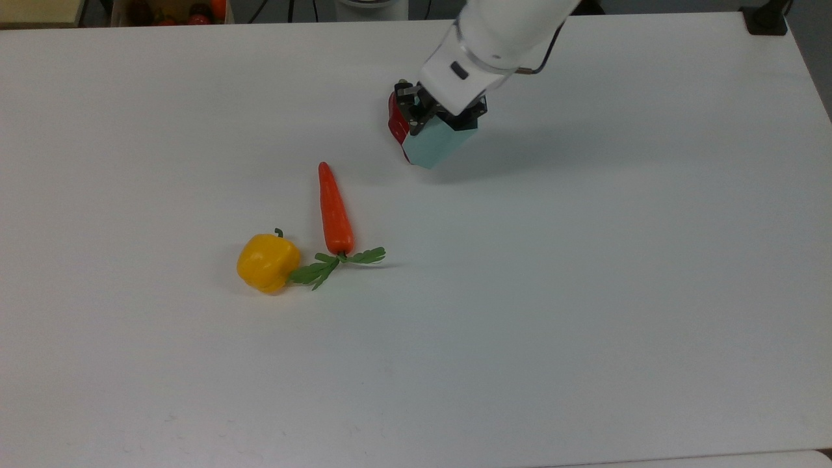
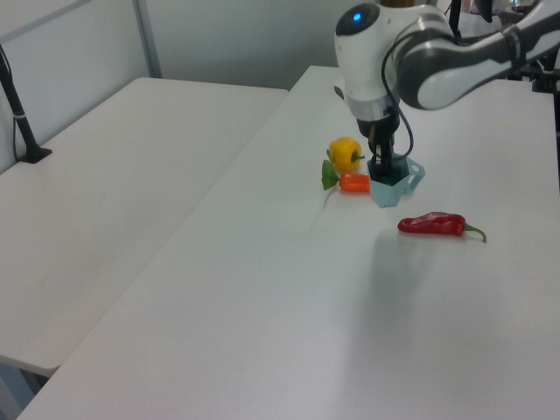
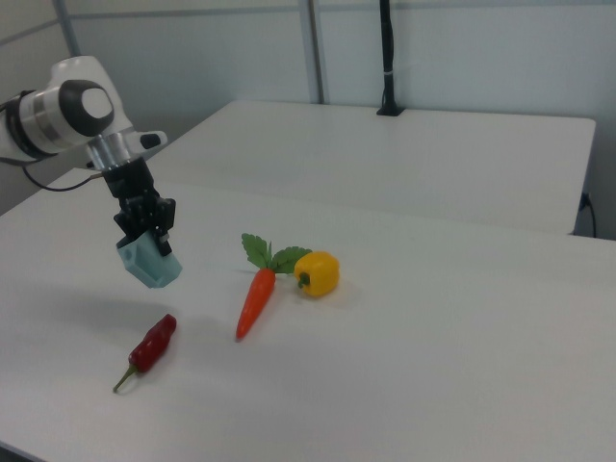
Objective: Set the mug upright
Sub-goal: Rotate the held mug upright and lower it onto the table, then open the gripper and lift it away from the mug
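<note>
1. On the white table [image 1: 585,292], nearest the lower edge of the top view, a yellow bell pepper [image 1: 267,262] lies at the top view's left of centre, touching the green leaves of a carrot [image 1: 334,209].
2. The carrot lies just beside the pepper, its pointed tip directed toward the far edge in the top view. In the right view the carrot [image 3: 254,300] and pepper [image 3: 318,272] sit to the right view's right of the gripper.
3. Farther back, the gripper [image 1: 441,123] is closed on the mug [image 1: 436,144], gripping it at the rim end. One finger reaches down inside the mug's open mouth, as the left view [image 2: 382,163] shows.
4. The mug hangs directly below the gripper, clear of the table surface: the right view shows the mug [image 3: 148,262] in the air, with its shadow on the table beneath.
5. The mug is roughly upright but tilted. In the left view the hexagonal rim of the mug [image 2: 394,181] faces up and the narrower base points down.
6. A red chili pepper [image 1: 396,125] lies on the table, partly hidden behind the gripper and mug in the top view. In the right view the chili [image 3: 150,348] lies on the table nearer the camera than the mug, apart from it.
7. The arm's white wrist [image 1: 494,32] rises from the gripper toward the far edge of the top view.
</note>
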You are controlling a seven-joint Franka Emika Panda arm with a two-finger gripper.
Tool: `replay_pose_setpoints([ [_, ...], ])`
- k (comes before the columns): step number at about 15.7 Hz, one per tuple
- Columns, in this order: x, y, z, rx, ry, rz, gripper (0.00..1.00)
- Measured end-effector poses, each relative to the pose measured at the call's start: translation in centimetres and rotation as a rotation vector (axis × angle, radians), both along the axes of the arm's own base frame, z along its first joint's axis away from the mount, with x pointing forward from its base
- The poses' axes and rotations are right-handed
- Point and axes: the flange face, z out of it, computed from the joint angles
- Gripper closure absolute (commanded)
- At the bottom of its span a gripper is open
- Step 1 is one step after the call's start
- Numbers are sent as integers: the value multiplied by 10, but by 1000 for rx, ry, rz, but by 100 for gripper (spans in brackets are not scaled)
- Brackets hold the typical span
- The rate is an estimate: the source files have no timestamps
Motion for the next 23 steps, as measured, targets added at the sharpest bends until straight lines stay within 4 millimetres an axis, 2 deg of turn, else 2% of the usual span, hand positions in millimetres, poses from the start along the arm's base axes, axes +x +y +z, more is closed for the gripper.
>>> replay_pose_setpoints([
  [5,34,-37,-8,347,-41,-70,100],
  [9,54,-68,-20,441,-99,-120,100],
  [12,58,-73,-43,439,-72,-118,100],
  [15,59,-71,-56,437,-51,-116,100],
  [16,58,-71,-60,436,-45,-116,95],
  [17,57,-71,-65,434,-36,-117,77],
  [18,57,-71,-69,433,-30,-118,51],
  [20,57,-71,-75,432,-21,-120,14],
  [21,57,-71,-75,432,-21,-120,0],
  [23,56,-70,-74,431,-15,-120,0],
])
